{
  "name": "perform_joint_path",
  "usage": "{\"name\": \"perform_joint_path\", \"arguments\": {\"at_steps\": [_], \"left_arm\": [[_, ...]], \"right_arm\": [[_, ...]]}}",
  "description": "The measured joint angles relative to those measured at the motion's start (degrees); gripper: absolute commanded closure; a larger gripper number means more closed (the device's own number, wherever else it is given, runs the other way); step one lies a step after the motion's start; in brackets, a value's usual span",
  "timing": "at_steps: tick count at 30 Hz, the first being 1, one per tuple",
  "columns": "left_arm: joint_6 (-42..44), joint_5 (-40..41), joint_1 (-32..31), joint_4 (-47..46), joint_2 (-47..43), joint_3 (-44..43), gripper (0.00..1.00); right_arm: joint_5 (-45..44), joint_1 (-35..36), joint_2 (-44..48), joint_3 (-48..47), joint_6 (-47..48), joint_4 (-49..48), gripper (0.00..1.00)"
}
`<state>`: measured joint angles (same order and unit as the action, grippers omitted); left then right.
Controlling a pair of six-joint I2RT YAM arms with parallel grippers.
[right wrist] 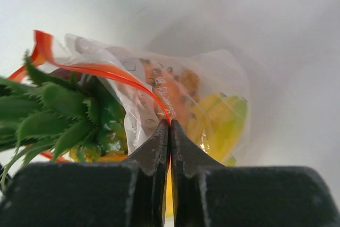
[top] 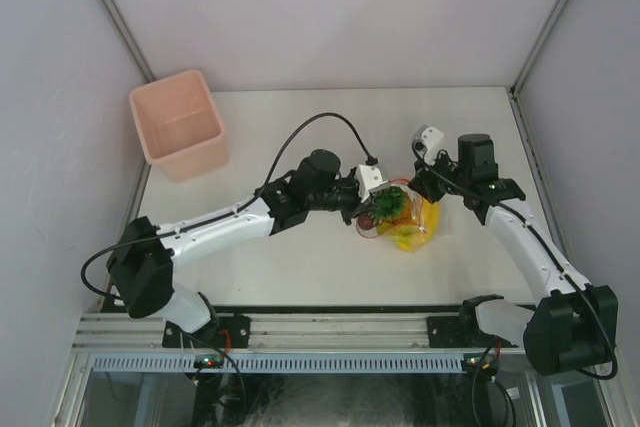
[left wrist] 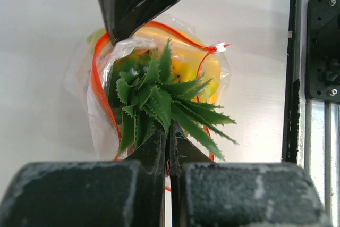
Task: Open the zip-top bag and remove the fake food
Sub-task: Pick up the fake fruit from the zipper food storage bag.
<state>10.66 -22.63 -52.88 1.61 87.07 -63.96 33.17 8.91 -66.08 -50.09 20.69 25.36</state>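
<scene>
1. Left claw: mine, closed, pinching the green leaves of the pineapple.
2. Right claw: mine, closed, pinching the bag's rim on the red zip strip.
3. Zip-top bag: clear, crinkled, mouth parted. It is a little right of the middle of the table. I cannot tell whether it rests there or hangs.
4. Fake food: inside the bag. The pineapple has its leafy top poking out of the mouth and its orange body within. The yellow banana bunch sits deeper in.
5. Pink bin: far left corner of the table, well apart from the bag.
</scene>
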Motion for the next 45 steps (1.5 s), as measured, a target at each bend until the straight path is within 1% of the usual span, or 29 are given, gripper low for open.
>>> {"name": "perform_joint_path", "arguments": {"at_steps": [4, 8, 11, 15, 17, 20, 24, 29, 34, 37, 41, 45], "left_arm": [[3.0, 0.8, -1.0, -0.3, -0.9, 0.0, 1.0], [2.8, 2.0, -0.9, -1.9, -0.9, 0.2, 1.0], [-0.2, 1.9, 0.5, -6.2, -1.3, 2.0, 1.0], [-7.9, -0.2, 3.8, -16.9, -4.7, 10.7, 1.0], [-10.7, -1.0, 4.8, -20.6, -5.4, 13.4, 1.0], [-13.1, -2.2, 4.8, -24.0, -5.4, 14.8, 1.0], [-11.6, -2.5, 3.1, -25.0, -5.4, 14.8, 1.0], [-9.1, -0.4, 2.0, -24.6, -7.4, 15.4, 1.0], [-10.3, 1.4, 2.8, -27.1, -9.4, 18.3, 1.0], [-12.3, 1.7, 3.2, -30.6, -9.5, 21.3, 1.0], [-16.7, 1.4, 3.4, -35.1, -9.4, 23.1, 1.0], [-22.7, 0.9, 4.4, -43.8, -9.2, 25.0, 1.0]], "right_arm": [[-4.8, 2.2, -0.4, 0.0, 0.3, -1.4, 1.0], [-7.0, 2.0, -0.6, 0.1, 0.4, -2.3, 1.0], [-7.2, 0.9, -0.6, 0.1, 0.4, -2.8, 1.0], [-7.1, -0.5, -0.5, 0.4, 0.4, -2.9, 1.0], [-7.0, -0.4, -0.5, 0.8, 0.4, -2.9, 1.0], [-6.6, 0.0, -0.5, 0.9, 0.4, -2.9, 1.0], [-7.9, 0.2, -0.5, 0.9, 0.4, -2.9, 1.0], [-9.0, -1.6, -0.9, 1.0, 0.0, -2.9, 1.0], [-8.2, -2.4, -0.8, 1.1, -0.2, -2.9, 1.0], [-5.1, -3.7, -0.5, 1.7, -0.5, -3.3, 1.0], [-1.2, -4.8, -0.2, 2.6, -1.7, -3.5, 1.0], [1.3, -6.6, -0.3, 2.6, -3.2, -4.4, 1.0]]}}
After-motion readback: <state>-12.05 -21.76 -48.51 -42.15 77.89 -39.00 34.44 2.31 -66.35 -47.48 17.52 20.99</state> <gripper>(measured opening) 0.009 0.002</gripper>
